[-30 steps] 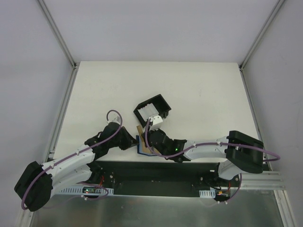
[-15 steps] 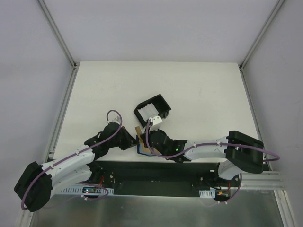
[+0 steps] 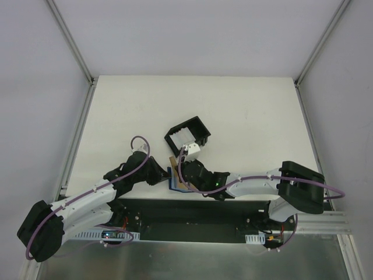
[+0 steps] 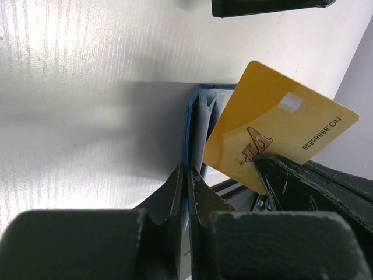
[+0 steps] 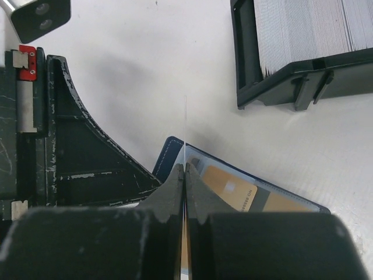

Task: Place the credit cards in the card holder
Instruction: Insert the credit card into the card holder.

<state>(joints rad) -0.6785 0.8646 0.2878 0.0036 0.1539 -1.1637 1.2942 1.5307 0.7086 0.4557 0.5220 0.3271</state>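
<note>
We are pinching the open card holder (image 5: 169,155), lying near the tabletop's (image 3: 233,111) near edge, by its blue flap in our left gripper (image 4: 186,175), while our right gripper (image 5: 184,172) is clasping a yellow credit card (image 4: 274,125) edge-on over it, near the black box (image 5: 274,76).

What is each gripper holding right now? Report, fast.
Left gripper: closed, clamping the card holder by its cover edge.
Right gripper: closed on a yellow credit card, held edgewise over the card holder.
</note>
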